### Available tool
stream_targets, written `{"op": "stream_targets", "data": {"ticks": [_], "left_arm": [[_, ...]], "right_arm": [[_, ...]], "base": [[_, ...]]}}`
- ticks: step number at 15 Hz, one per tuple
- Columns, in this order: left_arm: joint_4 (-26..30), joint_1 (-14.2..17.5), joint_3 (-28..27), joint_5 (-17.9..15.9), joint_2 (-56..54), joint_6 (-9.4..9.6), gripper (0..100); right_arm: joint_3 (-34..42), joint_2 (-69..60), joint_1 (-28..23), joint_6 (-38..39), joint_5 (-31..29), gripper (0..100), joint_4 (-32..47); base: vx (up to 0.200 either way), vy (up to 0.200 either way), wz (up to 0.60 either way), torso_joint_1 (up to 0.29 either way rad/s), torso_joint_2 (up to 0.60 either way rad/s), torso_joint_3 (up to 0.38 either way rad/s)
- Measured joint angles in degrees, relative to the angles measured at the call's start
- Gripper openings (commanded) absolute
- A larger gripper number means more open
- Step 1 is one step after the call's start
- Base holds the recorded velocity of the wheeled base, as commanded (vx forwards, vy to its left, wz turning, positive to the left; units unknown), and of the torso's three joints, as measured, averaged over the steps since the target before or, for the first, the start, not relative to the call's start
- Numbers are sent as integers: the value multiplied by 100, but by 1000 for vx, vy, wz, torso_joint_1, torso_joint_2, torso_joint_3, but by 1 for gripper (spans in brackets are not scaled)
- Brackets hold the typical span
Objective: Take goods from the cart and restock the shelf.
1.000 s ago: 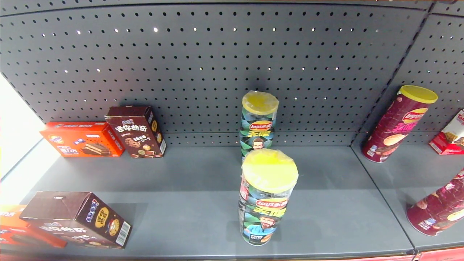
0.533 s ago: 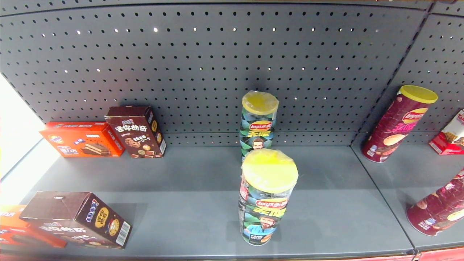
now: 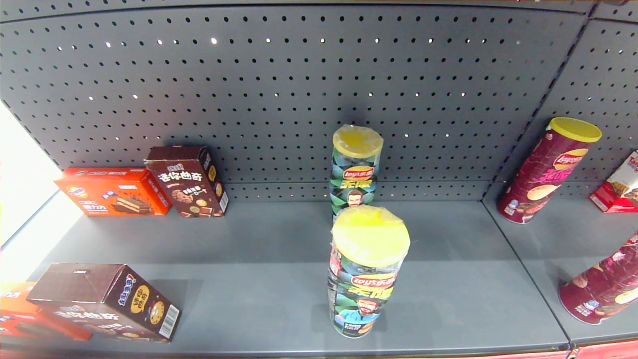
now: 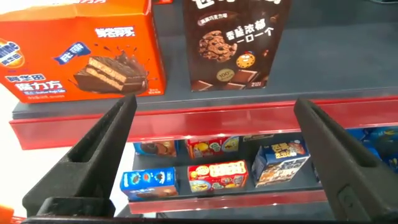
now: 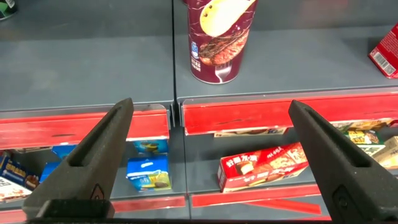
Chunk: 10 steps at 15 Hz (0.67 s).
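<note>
On the grey shelf (image 3: 249,279) two green chip cans with yellow lids stand one behind the other, the front can (image 3: 365,271) near the edge and the back can (image 3: 355,169) by the pegboard. At the left sit an orange wafer box (image 3: 113,191) and a brown cookie box (image 3: 188,180); another brown cookie box (image 3: 104,300) lies at the front left. My left gripper (image 4: 217,155) is open before the shelf edge, facing the orange wafer box (image 4: 78,53) and a brown cookie box (image 4: 233,43). My right gripper (image 5: 211,155) is open, facing a maroon chip can (image 5: 221,37).
Maroon chip cans stand on the adjoining bay, one at the back (image 3: 548,169) and one at the front right (image 3: 603,286). A red box (image 3: 618,192) sits at the far right. Red price rails (image 5: 249,115) edge the shelves, with small snack boxes (image 4: 211,177) on the lower shelf.
</note>
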Motion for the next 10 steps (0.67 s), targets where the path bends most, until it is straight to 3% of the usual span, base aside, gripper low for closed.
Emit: {"op": "stream_targets", "data": {"ticks": [3, 10], "left_arm": [[5, -15, 0, -290, 0, 178, 100], [6, -23, -7, -276, -5, 188, 100]], "right_arm": [[0, 0, 0, 2, -1, 100, 0], [0, -2, 0, -35, 60, 100, 0]], "base": [[0, 0, 0, 0, 0, 0], [0, 0, 0, 0, 0, 0]]}}
